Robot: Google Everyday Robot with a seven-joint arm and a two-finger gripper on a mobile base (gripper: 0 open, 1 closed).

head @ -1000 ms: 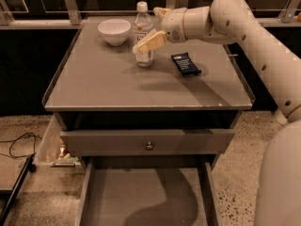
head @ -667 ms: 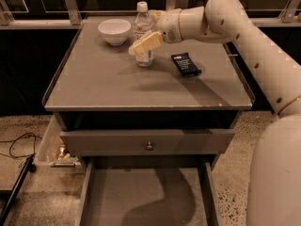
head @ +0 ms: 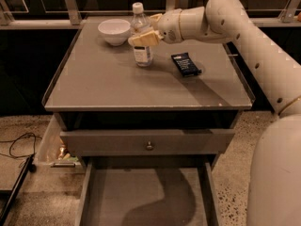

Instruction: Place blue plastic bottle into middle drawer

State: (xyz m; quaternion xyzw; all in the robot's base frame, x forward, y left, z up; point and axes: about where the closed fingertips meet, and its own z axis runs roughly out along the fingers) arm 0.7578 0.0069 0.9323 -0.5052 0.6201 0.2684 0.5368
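The blue plastic bottle (head: 141, 51), clear with a white cap and white label, stands upright on the grey cabinet top (head: 117, 84), toward the back. My gripper (head: 142, 29) reaches in from the right and is at the bottle's upper body, level with its shoulder. The bottle's base rests on the top. The middle drawer (head: 141, 197) is pulled open at the bottom of the view, and its flat grey floor shows nothing but shadow.
A white bowl (head: 114, 30) stands just left of the bottle. A flat dark-blue snack bar wrapper (head: 186, 64) lies to its right. A shut drawer front with a round knob (head: 149, 145) sits above the open drawer. A bin (head: 55, 149) and a cable (head: 19, 142) are on the floor, left.
My gripper has shifted slightly left and is closing on the bottle. The bottle still stands in the same place on the cabinet top.
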